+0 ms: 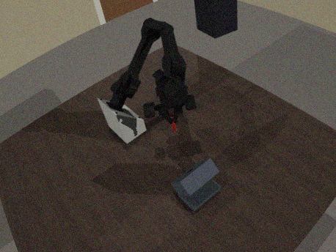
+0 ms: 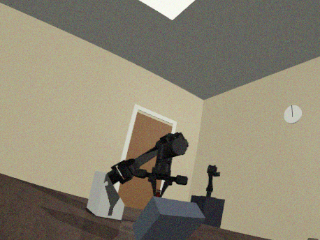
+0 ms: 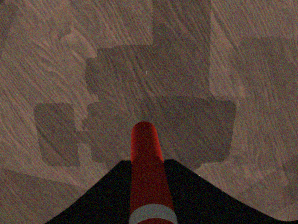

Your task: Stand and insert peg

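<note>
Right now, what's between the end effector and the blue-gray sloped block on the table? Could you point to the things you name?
In the top view, only bare tabletop and shadow lie between the end effector (image 1: 174, 121) and the blue-gray sloped block (image 1: 199, 176) (image 2: 171, 218), apart from the held peg's red end (image 1: 174, 127) (image 3: 145, 140).

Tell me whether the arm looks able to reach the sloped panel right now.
Probably yes: the gripper holds the red peg, and nothing visible stands between it and the panel.

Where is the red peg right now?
The red peg is between the fingers of the tool, right of the white block in the top view.
</note>
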### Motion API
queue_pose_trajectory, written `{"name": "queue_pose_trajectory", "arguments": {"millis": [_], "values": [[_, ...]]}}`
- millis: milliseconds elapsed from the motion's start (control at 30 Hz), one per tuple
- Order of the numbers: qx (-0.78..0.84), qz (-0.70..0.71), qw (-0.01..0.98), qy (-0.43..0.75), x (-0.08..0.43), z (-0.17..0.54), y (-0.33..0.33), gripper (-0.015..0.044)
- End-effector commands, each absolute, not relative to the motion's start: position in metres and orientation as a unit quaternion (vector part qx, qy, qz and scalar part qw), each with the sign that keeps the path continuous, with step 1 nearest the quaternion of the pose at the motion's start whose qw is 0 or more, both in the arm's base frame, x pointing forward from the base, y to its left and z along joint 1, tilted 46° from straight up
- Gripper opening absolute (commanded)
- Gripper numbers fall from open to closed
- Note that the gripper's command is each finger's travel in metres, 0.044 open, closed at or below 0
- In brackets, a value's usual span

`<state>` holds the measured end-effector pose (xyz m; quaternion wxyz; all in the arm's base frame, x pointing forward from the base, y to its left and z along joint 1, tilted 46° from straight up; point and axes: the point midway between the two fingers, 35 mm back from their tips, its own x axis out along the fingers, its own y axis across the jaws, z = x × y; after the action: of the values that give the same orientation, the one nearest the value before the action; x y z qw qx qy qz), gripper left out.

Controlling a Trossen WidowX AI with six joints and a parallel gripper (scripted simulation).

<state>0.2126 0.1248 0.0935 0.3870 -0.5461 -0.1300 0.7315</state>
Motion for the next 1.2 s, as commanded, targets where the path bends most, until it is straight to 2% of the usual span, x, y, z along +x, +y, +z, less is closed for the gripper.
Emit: {"name": "queue_pose_trajectory", "arguments": {"millis": [0, 1167], "values": [[-0.555, 0.724, 0.387, -0.133, 0.215, 0.089, 0.123, 0.0], [-0.637, 0.643, 0.392, -0.164, 0.246, 0.064, 0.109, 0.0]]}}
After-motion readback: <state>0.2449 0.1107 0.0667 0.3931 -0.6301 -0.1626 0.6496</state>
